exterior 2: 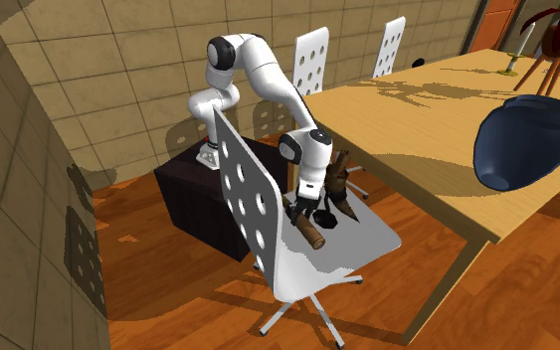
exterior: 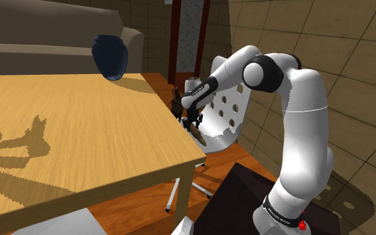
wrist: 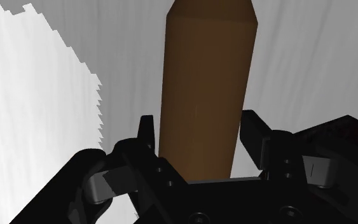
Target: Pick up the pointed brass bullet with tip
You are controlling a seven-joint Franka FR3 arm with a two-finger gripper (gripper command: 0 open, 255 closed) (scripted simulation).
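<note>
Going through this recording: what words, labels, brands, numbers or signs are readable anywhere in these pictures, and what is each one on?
Dark band at the foot of the arm, shoulder view: small white lettering, too small to read.
Bullet: plain brown, no marking.
Chair, table, vase: no text on any of them.
Nothing else in these pictures bears readable writing.

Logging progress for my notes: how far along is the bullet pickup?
Approach looks done: the gripper sits at the brown bullet lying on the white chair seat. In hand: open fingers straddle it. Left: close, then lift.
</note>
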